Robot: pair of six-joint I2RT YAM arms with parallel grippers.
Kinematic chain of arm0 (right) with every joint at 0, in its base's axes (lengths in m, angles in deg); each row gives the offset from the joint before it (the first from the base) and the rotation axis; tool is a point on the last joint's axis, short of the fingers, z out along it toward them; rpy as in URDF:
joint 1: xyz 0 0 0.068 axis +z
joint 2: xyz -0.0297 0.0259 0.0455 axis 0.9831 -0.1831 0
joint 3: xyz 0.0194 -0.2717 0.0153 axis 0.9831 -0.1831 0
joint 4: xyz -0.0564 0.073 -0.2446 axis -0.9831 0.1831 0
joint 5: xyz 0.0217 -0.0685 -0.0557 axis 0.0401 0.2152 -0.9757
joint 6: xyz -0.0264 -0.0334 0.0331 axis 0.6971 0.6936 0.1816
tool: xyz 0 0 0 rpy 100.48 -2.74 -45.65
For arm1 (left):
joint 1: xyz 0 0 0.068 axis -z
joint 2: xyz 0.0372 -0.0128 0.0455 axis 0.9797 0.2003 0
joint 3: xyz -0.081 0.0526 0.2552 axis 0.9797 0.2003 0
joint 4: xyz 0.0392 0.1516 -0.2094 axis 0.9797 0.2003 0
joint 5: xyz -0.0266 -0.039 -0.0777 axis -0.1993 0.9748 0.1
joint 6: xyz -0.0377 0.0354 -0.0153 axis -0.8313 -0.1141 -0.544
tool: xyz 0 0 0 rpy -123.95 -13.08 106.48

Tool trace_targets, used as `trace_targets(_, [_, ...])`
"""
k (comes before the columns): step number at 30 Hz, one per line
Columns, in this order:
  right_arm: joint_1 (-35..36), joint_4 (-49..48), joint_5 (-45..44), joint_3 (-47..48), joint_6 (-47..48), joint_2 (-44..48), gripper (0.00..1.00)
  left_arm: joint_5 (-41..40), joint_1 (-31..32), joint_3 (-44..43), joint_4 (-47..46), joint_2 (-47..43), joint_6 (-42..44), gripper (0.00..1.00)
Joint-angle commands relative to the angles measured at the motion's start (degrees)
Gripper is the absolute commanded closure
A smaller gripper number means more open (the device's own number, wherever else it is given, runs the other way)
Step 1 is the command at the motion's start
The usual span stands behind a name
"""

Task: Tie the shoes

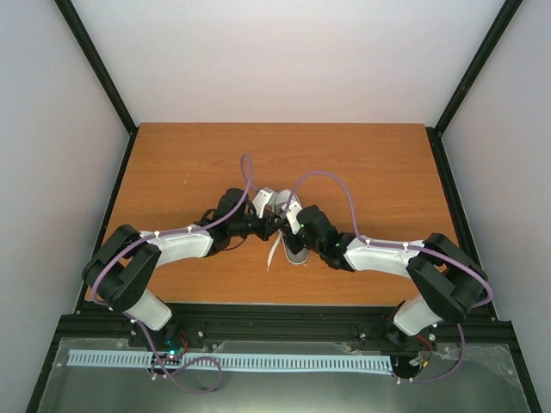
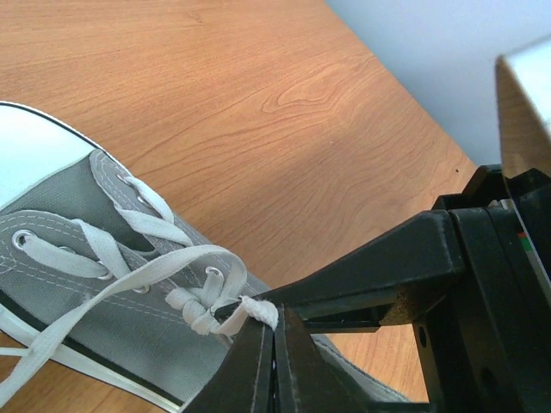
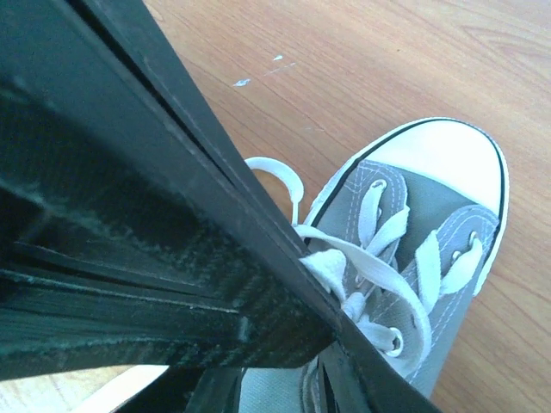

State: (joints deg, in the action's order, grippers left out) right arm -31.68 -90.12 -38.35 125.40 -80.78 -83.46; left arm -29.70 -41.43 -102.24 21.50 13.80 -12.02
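Observation:
The grey shoe (image 1: pixel 297 251) with a white toe cap lies at the table's middle, toe pointing away. My left gripper (image 1: pixel 274 225) reaches in from the left. In the left wrist view this gripper (image 2: pixel 275 331) is shut on a bit of white lace (image 2: pixel 251 311) beside the knot over the shoe (image 2: pixel 52 258). My right gripper (image 1: pixel 291 225) comes in from the right over the tongue. In the right wrist view its jaws (image 3: pixel 344 331) stand a little apart, still closing, above the shoe (image 3: pixel 448 206).
The wooden table (image 1: pixel 189 163) is fenced by black frame posts and pale walls. A loose lace end (image 1: pixel 274 251) trails off the shoe toward the near edge. Purple cables loop over both arms.

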Motion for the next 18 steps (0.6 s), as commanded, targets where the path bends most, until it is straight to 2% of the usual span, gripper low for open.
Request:
trace_targets(1, [0.22,-6.4,-3.66,1.98,-0.47,-0.4,0.78,2.33,0.65,-1.29,-0.14,0.87,0.07,0.99])
trace_targets(4, [0.22,-6.38,-4.64,1.98,-0.81,-0.64,0.85,2.26,0.68,-1.41,-0.06,0.92,0.16,0.99])
trace_targets(12, [0.22,-6.66,-6.74,1.8,-1.75,-1.32,0.97,2.2,0.69,-1.48,-0.06,1.24,0.24,0.99])
trace_targets(18, [0.22,-7.08,-7.11,1.5,-1.97,-1.33,0.97,1.78,0.69,-1.43,-0.03,1.06,-0.05,0.97])
